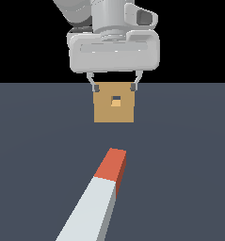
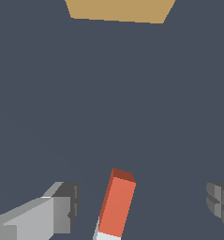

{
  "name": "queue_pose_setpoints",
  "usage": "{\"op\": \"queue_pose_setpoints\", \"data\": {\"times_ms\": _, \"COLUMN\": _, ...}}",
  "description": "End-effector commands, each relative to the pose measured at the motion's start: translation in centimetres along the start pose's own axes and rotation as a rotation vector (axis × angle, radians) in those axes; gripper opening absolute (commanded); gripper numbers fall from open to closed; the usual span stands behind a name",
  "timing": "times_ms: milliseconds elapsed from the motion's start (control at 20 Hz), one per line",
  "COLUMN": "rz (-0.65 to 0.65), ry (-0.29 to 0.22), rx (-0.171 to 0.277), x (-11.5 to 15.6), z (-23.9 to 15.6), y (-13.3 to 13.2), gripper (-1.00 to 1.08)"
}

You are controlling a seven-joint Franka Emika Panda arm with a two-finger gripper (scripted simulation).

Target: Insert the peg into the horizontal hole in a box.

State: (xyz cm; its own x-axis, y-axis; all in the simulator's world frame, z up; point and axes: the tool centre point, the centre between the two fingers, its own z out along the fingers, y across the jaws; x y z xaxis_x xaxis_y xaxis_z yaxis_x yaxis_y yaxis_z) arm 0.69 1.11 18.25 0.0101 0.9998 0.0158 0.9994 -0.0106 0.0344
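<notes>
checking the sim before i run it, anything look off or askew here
Nothing broken. The peg lies flat on the floor, slightly askew to the box and its hole. The pincer hangs open above it.

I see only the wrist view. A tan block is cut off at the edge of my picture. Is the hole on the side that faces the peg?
Observer: Yes. The exterior view shows a small square hole in the middle of the box face.
Operator: Is the orange end of the peg already close to this hole?
Observer: No. The peg lies with its orange end toward the box, and bare floor shows between them.
Operator: I see almost only orange. What is behind it?
Observer: A longer pale grey-white section, which runs out of the exterior view's bottom edge.
</notes>
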Motion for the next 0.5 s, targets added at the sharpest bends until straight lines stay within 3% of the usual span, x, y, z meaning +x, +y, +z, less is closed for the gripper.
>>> {"op": "queue_pose_setpoints", "data": {"times_ms": 0, "rz": 0.0, "ry": 0.0, "rx": 0.0, "x": 0.0, "z": 0.0, "y": 0.0, "gripper": 1.0}}
{"op": "queue_pose_setpoints", "data": {"times_ms": 200, "rz": 0.016, "ry": -0.002, "rx": 0.002, "x": -1.2, "z": 0.6, "y": -0.1, "gripper": 1.0}}
{"op": "queue_pose_setpoints", "data": {"times_ms": 450, "rz": 0.081, "ry": -0.008, "rx": 0.009, "x": -5.9, "z": 3.2, "y": -0.5, "gripper": 1.0}}
